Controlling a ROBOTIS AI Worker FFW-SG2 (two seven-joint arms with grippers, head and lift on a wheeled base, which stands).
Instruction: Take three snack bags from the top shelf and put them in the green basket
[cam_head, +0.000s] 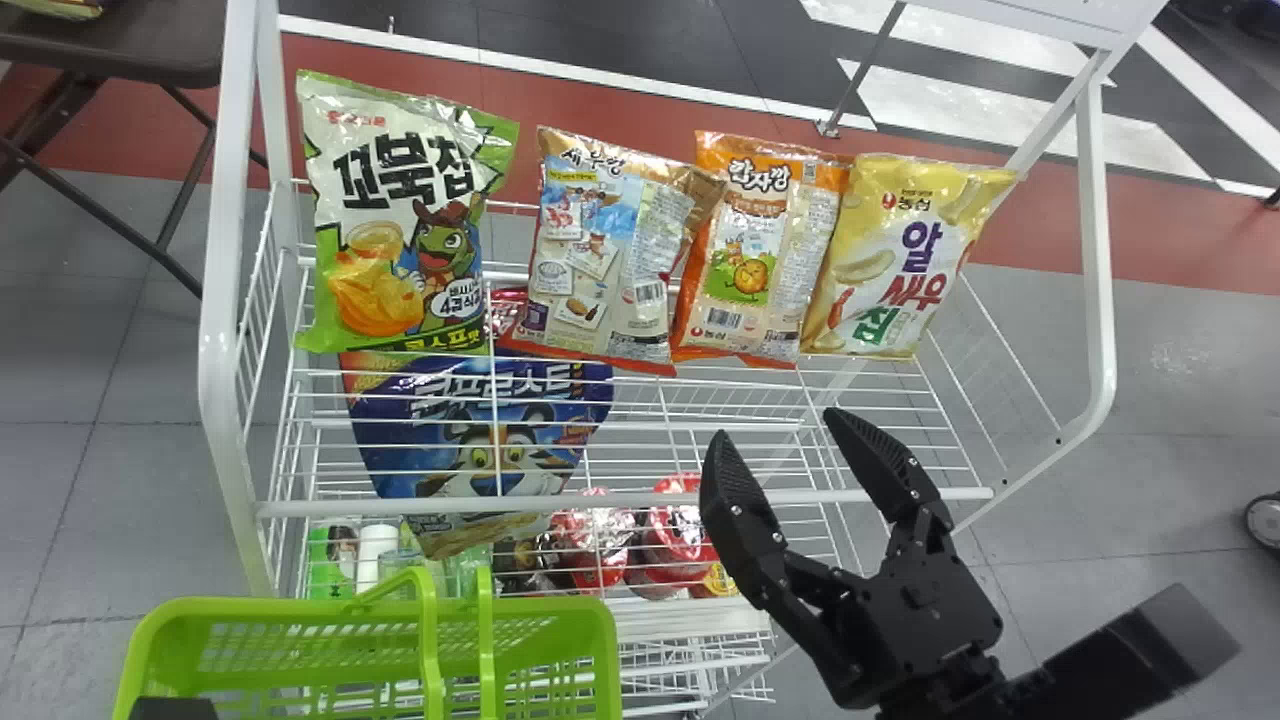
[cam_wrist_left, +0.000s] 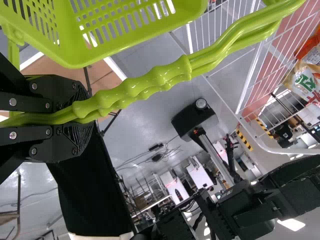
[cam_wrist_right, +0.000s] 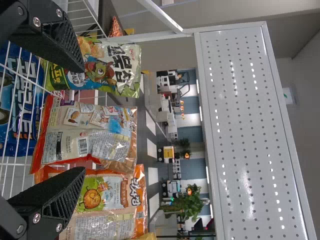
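My right gripper (cam_head: 778, 424) is closest to the lens, its two fingers spread well apart with nothing caught between them. In the head view it overlaps the front rail of the top shelf (cam_head: 640, 501) (how high above the wires, I can't tell).

My left gripper (cam_wrist_left: 90, 117) is clamped on the handles (cam_wrist_left: 160, 77) of the green basket (cam_head: 240, 606). From the fingertips of my right, the basket lies at eight o'clock, near the front of the white rack (cam_head: 216, 350).

Clock read from that same right hand of mine in the head view, the four snack bags are all up on the top shelf. The yellow bag (cam_head: 905, 260) is at one o'clock, the orange bag (cam_head: 765, 250) at twelve, and the two touch along their edges. The tan-and-blue bag (cam_head: 620, 260) sits between ten and eleven, its upper corner against the orange one (a snug little row). The green-and-white bag (cam_head: 410, 220) is at ten o'clock, at that end of the row.

Lower down, seen through the wires, a blue bag (cam_head: 480, 420) lies at nine and some red packages (cam_head: 680, 540) at eight. Farther out at ten o'clock, past the rack, is a brown table (cam_head: 110, 45).
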